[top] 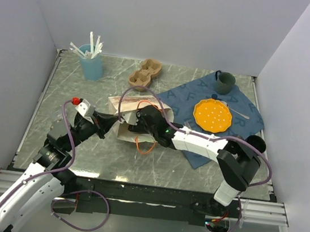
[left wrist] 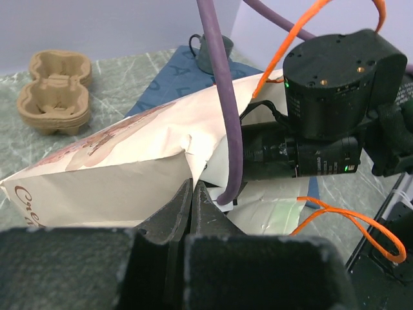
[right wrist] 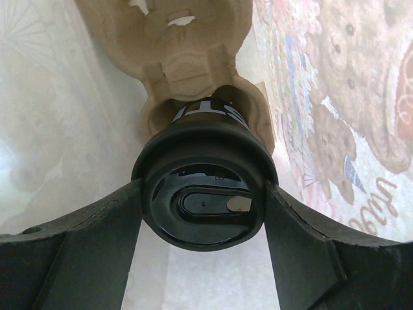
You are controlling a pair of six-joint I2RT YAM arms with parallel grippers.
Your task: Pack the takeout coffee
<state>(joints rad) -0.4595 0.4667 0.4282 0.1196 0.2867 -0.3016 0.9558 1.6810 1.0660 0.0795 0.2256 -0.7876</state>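
Cup (right wrist: 203, 148): you hold it clamped in the right gripper (right wrist: 203, 213) inside the bag (left wrist: 116, 174), lid toward the wrist, its axis along your reach, base pointing straight ahead into the carrier (right wrist: 193, 39) well; left gripper (left wrist: 192, 192) pinched together on the bag's mouth.

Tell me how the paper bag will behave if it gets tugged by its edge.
Probably floppy: the paper bag is creased and buckled where the left gripper pinches it. Likely light, so it may slide on the smooth table. The takeout coffee inside, held by the right gripper, may anchor it somewhat.
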